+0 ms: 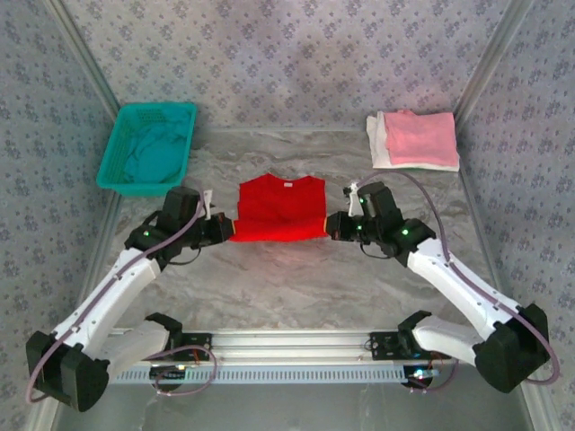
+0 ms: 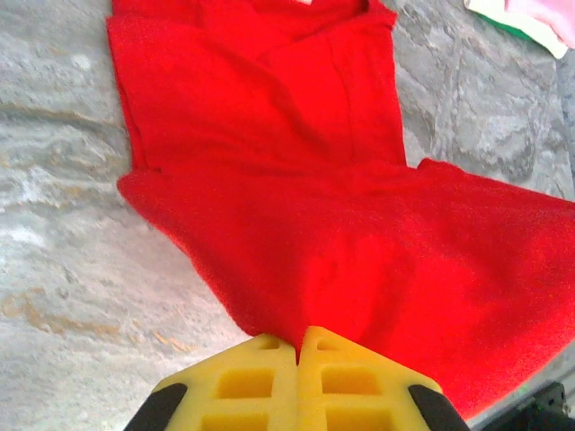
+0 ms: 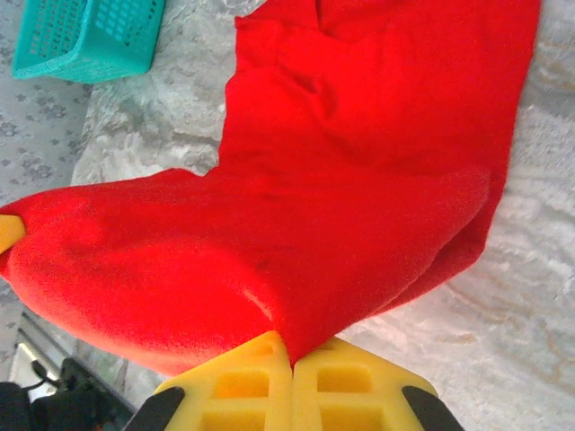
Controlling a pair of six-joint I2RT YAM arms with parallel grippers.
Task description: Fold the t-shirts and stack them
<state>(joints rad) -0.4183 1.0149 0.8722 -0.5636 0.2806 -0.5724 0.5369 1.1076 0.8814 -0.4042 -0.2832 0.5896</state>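
Here the left gripper (image 2: 298, 346) has its yellow pads (image 2: 247, 382) clenched on the near hem of the red t-shirt (image 1: 278, 208), at the hem's left corner. The right gripper (image 3: 290, 355) is clamped the same way on the right corner. Between them the near half of the shirt hangs as a raised band off the tabletop (image 1: 296, 287). The collar half lies flat toward the far edge, its sides apparently folded in over the body.

By my reading, the step in hand is the crosswise fold, hem over to collar. The next move calls for both arms to travel away from the near edge together, level and at an equal pace. That way the hem lands square on the shoulders before the pads let go.

The middle of the tabletop around the shirt is bare marble, so there is room for that sweep. At the far left corner sits the teal basket (image 1: 113, 167) with the teal t-shirt (image 1: 148, 154) inside. At the far right corner the pink t-shirt (image 1: 418, 136) lies folded on the white t-shirt (image 1: 377, 151). Both are well apart from the red one, and that stack is likely its destination.
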